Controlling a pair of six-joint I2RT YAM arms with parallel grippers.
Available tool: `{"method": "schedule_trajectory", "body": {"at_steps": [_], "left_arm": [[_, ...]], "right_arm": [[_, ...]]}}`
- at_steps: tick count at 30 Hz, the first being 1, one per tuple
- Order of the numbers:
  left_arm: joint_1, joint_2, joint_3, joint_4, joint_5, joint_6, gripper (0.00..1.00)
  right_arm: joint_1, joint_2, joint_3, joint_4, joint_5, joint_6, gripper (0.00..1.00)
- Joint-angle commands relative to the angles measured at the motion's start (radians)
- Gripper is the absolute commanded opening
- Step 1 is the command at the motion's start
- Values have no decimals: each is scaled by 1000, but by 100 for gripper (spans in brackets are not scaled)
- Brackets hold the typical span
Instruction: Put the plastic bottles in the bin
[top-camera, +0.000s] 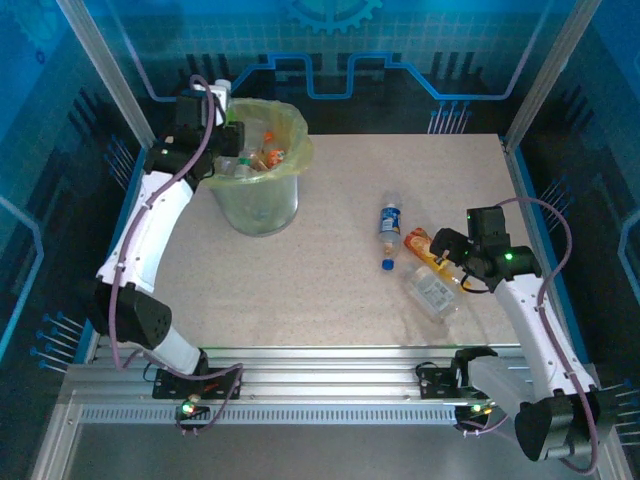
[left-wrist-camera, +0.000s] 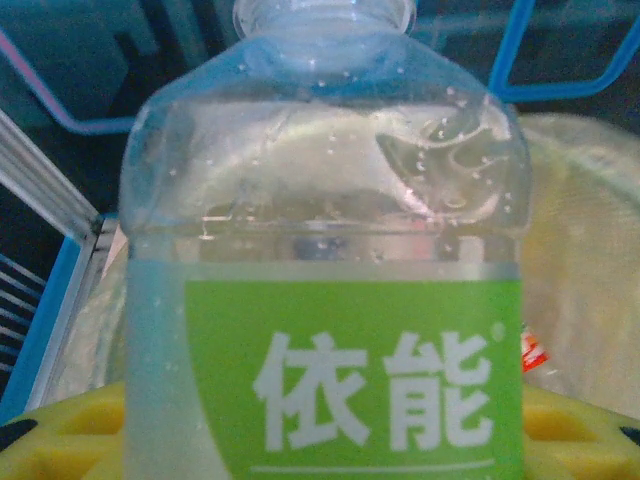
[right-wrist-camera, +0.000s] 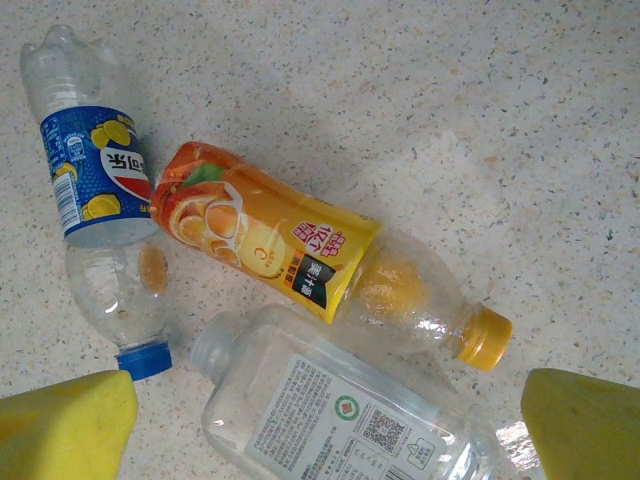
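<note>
Left gripper (top-camera: 222, 106) clamps one green-labelled bottle (left-wrist-camera: 330, 300) at the bin (top-camera: 255, 205) rim. Right of the bin, right gripper (top-camera: 443, 250), jaws apart, hangs over three more: Pepsi bottle (right-wrist-camera: 95, 180), orange-juice bottle (right-wrist-camera: 270, 240), clear bottle (right-wrist-camera: 330, 420).

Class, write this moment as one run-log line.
left gripper shut on green-label bottle at bin rim | right gripper open over Pepsi bottle, orange-label bottle, clear bottle

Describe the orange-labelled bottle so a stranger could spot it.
On the speckled beige table, three plastic bottles lie by the right arm. The middle bottle, between the blue-labelled bottle and the clear white-labelled bottle, alone has an orange fruit label and yellow cap.
</note>
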Motion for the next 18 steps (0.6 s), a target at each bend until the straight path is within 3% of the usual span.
{"method": "schedule_trajectory", "body": {"at_steps": [1,18], "left_arm": [[26,44,50,-86,63,36,58],[86,203,129,-160,85,54,61]], "right_arm": [[1,-17,4,5,5,4,100],[0,-16,7,-2,10,5,100]]}}
